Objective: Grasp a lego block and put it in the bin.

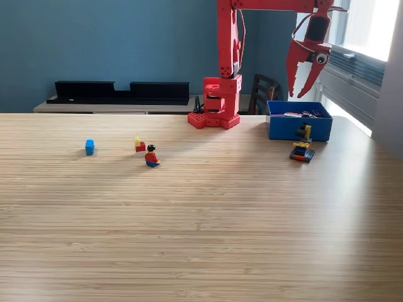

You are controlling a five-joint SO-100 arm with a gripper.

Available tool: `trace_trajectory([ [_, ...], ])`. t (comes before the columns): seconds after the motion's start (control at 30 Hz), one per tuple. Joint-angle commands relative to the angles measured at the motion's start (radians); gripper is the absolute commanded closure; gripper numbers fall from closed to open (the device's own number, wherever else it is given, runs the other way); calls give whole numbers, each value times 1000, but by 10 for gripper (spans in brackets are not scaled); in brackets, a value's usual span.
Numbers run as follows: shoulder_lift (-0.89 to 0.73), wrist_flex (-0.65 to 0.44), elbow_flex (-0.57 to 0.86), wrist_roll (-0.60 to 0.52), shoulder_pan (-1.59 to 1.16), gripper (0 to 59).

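We found lego pieces loose on the table (201,239): blue block (89,146), red-yellow piece (139,145), small figure (152,156), and a dark stack (302,149) touching the bin's (286,128) front. Gripper (306,78) hung above the bin, jaws nearly shut, nothing held. We judged no grasp begun; next move req. reaching down to a block, well apart.

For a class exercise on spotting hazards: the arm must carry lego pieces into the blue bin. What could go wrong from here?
1. The tool hangs just above the bin, while the blue block, red piece and figure lie far off at the exterior view's left; reach may fall short.
2. The dark model stands right against the bin's front; a swing could knock it.
3. The pieces are small, so a grasp may slip.
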State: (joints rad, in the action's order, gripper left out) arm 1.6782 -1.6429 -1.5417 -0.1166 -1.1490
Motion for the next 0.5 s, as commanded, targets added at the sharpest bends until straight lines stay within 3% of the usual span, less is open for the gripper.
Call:
trace_trajectory([
  [0.03,89,-8,222,-114,285,585],
  [0.2,89,-6,325,-233,552,585],
  [0.5,89,-6,330,-176,854,585],
])
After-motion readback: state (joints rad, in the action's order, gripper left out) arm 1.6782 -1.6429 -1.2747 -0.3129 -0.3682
